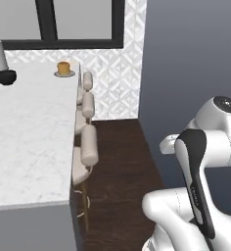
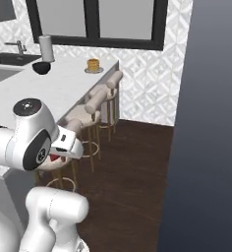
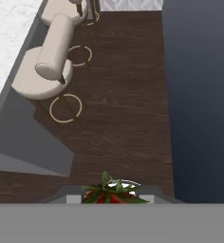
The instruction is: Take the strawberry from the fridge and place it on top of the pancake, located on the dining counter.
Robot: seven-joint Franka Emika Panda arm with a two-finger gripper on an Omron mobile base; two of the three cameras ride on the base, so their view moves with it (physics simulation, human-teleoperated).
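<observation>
Dark wood floor below, end effector point(image 3: 111, 199) clamped on strawberry point(image 3: 112, 193), leafy top toward camera, pancake point(image 1: 63, 68) on dining counter point(image 1: 24, 142)

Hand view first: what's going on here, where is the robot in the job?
The claw holds the strawberry, red with green leaves, between its fingertips, above the dark wood floor and clear of the counter. The pancake sits on its small plate at the far end of the dining counter, near a dark bowl. Cushioned stools line the counter's edge, and the dark grey fridge stands to the right. The strawberry is not yet on the pancake.
</observation>
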